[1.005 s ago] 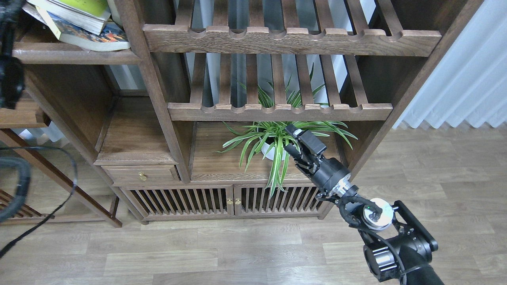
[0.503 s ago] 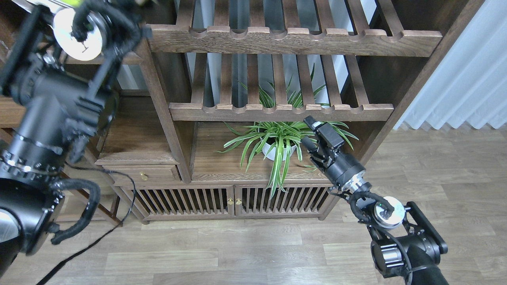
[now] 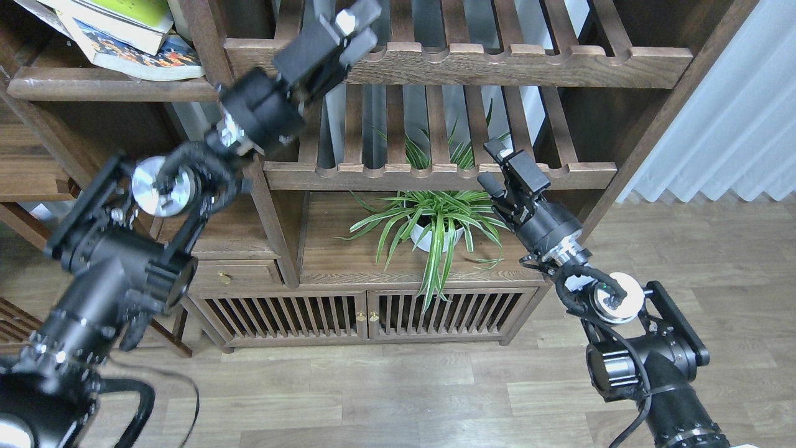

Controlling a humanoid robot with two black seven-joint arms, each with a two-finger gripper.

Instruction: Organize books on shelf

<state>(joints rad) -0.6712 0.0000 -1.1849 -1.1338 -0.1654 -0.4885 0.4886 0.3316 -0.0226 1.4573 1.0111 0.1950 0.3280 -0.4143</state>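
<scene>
Two of the books lie in a loose, tilted pile at the top left: the yellow-green one (image 3: 134, 14) rests on the colourful "300" one (image 3: 144, 60). The maroon book is out of view. They rest on the shelf (image 3: 112, 91), a flat dark-brown board. My left gripper (image 3: 356, 31) is raised to the right of the books, in front of the upper slatted rack, open and empty. My right gripper (image 3: 491, 167) is open and empty, at the right end of the lower slatted rack, above the plant.
Two slatted racks (image 3: 460, 62) with scalloped front rails fill the middle. A potted spider plant (image 3: 435, 221) stands on a plank below them. A small drawer (image 3: 221, 274) and slatted cabinet doors (image 3: 364, 314) sit low. White curtains (image 3: 727, 118) hang at the right.
My left arm has swung in from the left edge and its gripper has come down to the upper rack, uncovering the books. My right gripper has moved up and right, off the plant.
</scene>
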